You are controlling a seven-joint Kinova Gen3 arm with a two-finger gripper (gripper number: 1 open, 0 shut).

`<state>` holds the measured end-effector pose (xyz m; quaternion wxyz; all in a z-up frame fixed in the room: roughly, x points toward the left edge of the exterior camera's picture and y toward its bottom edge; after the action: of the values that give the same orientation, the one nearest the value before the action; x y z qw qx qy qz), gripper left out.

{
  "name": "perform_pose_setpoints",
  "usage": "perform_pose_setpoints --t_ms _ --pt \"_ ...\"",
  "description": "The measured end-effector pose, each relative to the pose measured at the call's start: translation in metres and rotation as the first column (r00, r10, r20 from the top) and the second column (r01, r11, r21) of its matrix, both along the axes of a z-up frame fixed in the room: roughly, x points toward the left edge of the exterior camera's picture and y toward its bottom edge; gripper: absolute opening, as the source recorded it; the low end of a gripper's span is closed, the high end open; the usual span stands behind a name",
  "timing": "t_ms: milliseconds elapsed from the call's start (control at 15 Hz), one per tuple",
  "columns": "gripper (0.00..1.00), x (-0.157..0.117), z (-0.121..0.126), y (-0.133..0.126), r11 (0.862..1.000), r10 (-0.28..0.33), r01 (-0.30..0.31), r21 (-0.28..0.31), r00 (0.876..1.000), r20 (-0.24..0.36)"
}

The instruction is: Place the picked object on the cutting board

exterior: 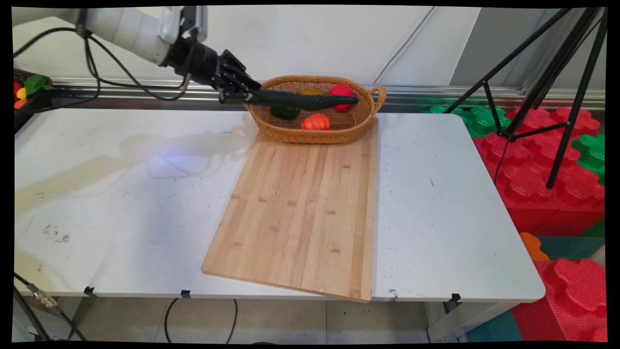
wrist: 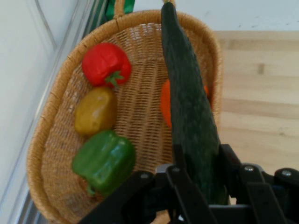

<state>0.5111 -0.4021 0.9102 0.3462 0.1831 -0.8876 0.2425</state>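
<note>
My gripper (exterior: 242,95) (wrist: 202,161) is shut on one end of a long dark green cucumber (exterior: 305,101) (wrist: 189,100). I hold it level above a wicker basket (exterior: 315,133) (wrist: 51,140) at the far end of a wooden cutting board (exterior: 305,208) (wrist: 261,93). Inside the basket lie a red tomato (exterior: 341,90) (wrist: 105,63), a yellow vegetable (exterior: 311,91) (wrist: 95,109), a green pepper (exterior: 285,112) (wrist: 103,158) and an orange one (exterior: 315,122) (wrist: 165,105), which the cucumber partly hides in the hand view.
The white table (exterior: 121,194) carries the board. A black tripod (exterior: 557,87) stands at the right over red and green foam blocks (exterior: 542,160). A second container of vegetables (exterior: 26,92) sits at the far left edge.
</note>
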Motion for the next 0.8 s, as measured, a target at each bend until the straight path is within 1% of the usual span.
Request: perform_pose_setpoints --t_ms 200,400,600,800 --pt "0.00 0.003 0.013 0.023 0.999 0.006 -0.004 0.044 0.999 -0.048" --pt "0.00 0.005 0.018 0.042 0.996 0.011 -0.004 0.087 0.997 -0.080" --pt "0.00 0.007 0.019 0.057 0.992 0.011 0.001 0.127 0.995 -0.099" --pt "0.00 0.006 0.014 0.076 0.984 0.003 0.017 0.178 0.994 -0.111"
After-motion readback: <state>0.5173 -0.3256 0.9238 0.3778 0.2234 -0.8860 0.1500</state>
